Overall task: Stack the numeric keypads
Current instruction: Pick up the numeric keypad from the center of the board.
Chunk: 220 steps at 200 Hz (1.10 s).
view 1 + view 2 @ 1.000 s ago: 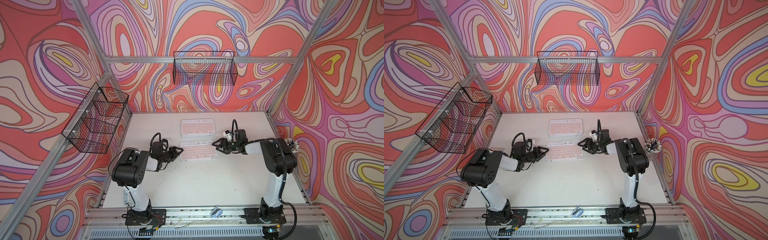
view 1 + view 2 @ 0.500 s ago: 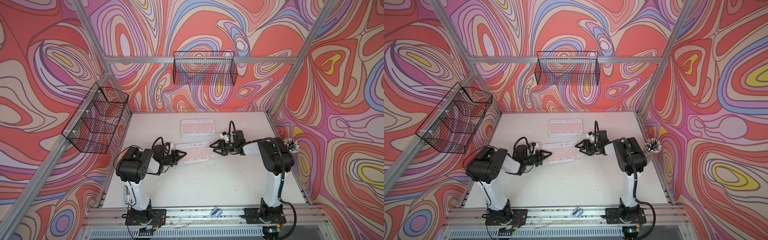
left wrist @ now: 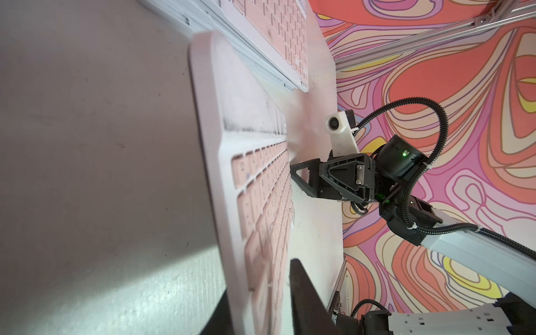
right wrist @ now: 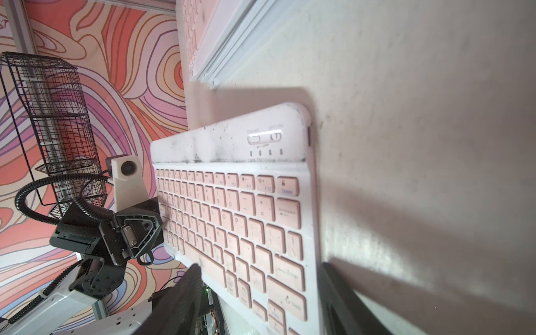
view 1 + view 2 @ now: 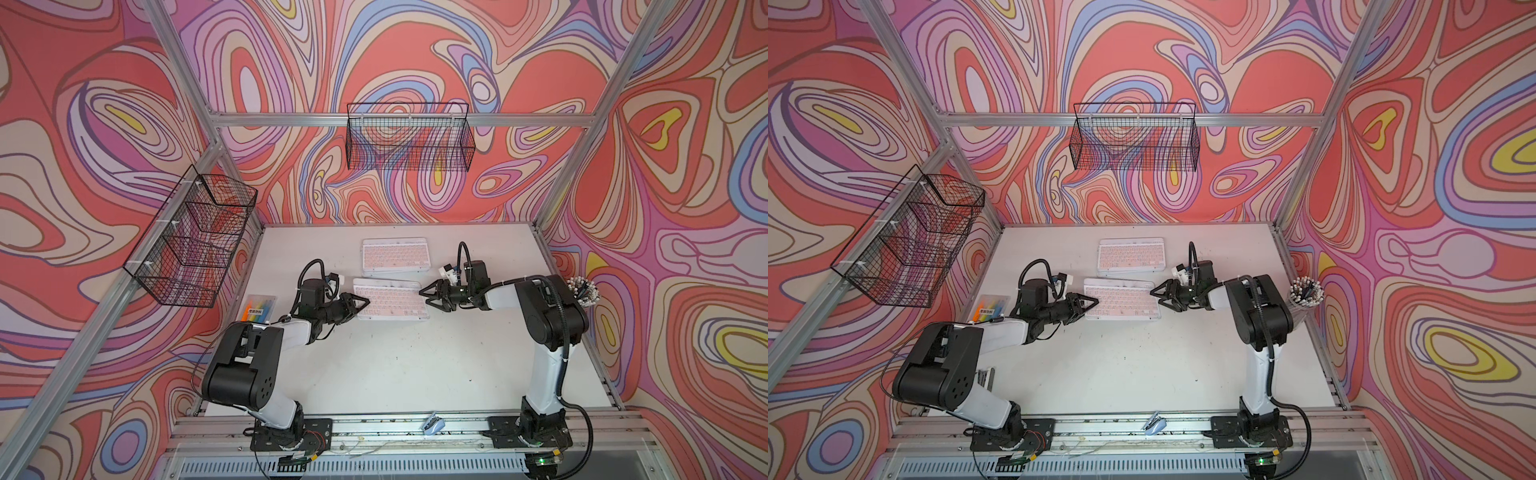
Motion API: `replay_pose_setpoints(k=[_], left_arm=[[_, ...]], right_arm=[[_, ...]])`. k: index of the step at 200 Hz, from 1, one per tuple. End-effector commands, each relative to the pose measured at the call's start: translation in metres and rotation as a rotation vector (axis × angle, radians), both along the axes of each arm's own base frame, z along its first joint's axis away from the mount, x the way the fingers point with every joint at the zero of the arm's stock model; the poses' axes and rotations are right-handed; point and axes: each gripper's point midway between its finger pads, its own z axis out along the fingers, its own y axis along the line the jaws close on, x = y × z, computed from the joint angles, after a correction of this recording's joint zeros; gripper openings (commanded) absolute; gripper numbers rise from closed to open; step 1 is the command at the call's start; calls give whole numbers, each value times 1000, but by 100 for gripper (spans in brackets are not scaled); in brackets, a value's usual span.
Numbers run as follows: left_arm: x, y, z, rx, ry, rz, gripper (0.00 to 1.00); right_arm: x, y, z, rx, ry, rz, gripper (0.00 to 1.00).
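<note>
Pink-keyed white-framed slim keypad [image 5: 390, 301] held tilted.
left gripper [image 5: 365, 303] jaws clamped on one end; right gripper [image 5: 426, 297] jaws apart astride the other.

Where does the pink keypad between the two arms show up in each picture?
Top view: pink keypad mid-table, just in front of the stack.
Top view: pink keypad in the same spot.
Left wrist: pink keypad close up, running through the picture's middle.
Right wrist: pink keypad close up, filling the middle.
Shared landmark: the stack, visible in all four.
</note>
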Motion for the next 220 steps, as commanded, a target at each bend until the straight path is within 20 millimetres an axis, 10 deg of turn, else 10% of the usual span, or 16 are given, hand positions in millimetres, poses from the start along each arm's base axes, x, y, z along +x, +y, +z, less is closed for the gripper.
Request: replay_pose_setpoints(k=[1, 42, 168, 220], left_arm=[[0, -3, 8, 1, -15, -23, 21], [2, -4, 15, -13, -25, -22, 0], [5, -18, 75, -304, -122, -51, 0], [-3, -17, 54, -289, -71, -48, 0]], right_arm=[[2, 2, -7, -11, 30, -5, 66], [5, 3, 1, -10, 16, 3, 65], [15, -26, 39, -71, -73, -50, 65], [16, -19, 68, 73, -102, -36, 52]])
